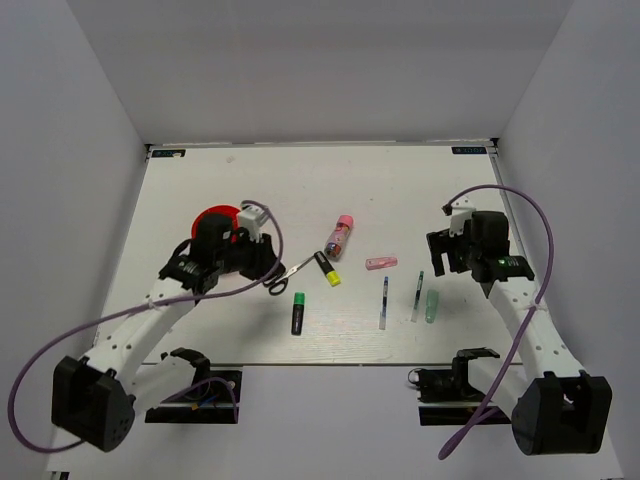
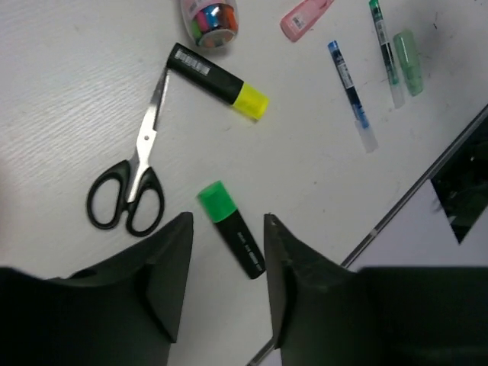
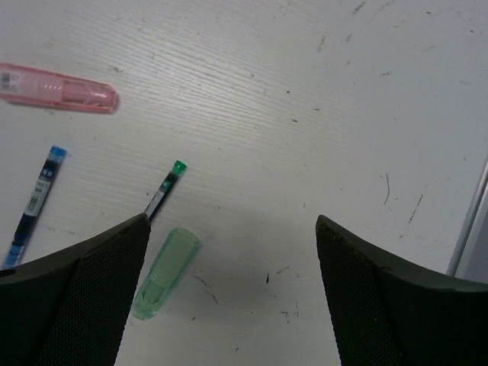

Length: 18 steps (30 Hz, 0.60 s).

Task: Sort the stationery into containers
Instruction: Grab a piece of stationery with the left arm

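Observation:
The red-orange organiser (image 1: 210, 219) stands at the left, mostly hidden behind my left arm. Scissors (image 1: 288, 275), a yellow-capped highlighter (image 1: 327, 268), a green-capped highlighter (image 1: 298, 312), a clear pink-capped bottle of colourful pieces, a pink eraser (image 1: 381, 263), two thin pens (image 1: 384, 302) and a pale-green cap (image 1: 432, 306) lie on the table. My left gripper (image 2: 227, 221) is open and empty above the scissors' handles, with the green-capped highlighter (image 2: 232, 239) close by. My right gripper (image 3: 232, 221) is open and empty, with the pale-green cap (image 3: 164, 273) by its left finger.
The white table (image 1: 300, 180) has white walls on three sides. Its near edge (image 2: 427, 183) runs close to the pens in the left wrist view. The right table edge (image 3: 469, 221) shows in the right wrist view.

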Motion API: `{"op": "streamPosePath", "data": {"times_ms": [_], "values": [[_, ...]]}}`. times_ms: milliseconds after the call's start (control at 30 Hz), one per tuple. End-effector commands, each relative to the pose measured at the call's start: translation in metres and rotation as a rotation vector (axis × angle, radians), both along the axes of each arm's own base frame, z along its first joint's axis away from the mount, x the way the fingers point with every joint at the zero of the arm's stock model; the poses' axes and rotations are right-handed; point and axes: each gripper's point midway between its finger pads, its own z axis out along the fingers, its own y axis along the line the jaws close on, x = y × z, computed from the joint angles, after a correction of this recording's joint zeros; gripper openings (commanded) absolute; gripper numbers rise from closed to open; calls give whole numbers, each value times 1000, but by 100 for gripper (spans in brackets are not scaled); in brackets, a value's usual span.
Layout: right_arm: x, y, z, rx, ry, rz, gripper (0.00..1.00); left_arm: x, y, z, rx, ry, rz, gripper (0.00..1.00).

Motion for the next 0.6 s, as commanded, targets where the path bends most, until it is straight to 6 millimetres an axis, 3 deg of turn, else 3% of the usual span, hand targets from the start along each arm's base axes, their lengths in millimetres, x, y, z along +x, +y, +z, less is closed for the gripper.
{"op": "streamPosePath", "data": {"times_ms": [0,33,67,100,133,200,233,267,300,367,433,500,567], "values": [[-5,21,16,32,-3,168,90,-8,-15,-4,134,20,-113,55],[-9,25,10,49,16,172,90,1,-15,1,189,-24,-114,62],[-7,28,13,68,1,186,58,2,-7,-11,286,24,-96,68],[-11,30,10,80,17,197,9,-1,-11,-24,365,31,-158,68],[-10,30,12,84,12,191,0,7,-7,-23,420,15,-134,69],[-7,32,16,97,-11,194,0,12,4,-42,542,55,-115,47],[-9,33,16,99,-15,197,5,15,5,-47,561,62,-109,38],[-10,34,16,100,-21,199,63,15,5,-49,570,66,-109,31],[-10,34,15,103,-20,195,78,19,9,-52,597,67,-87,19],[-10,35,15,102,-29,208,80,20,9,-53,603,78,-89,17],[-11,37,15,108,-28,217,67,22,14,-57,641,92,-76,17],[-11,38,14,110,-20,222,55,18,15,-61,646,112,-90,11],[-12,39,14,118,-17,222,53,16,16,-66,655,124,-95,10]]}}
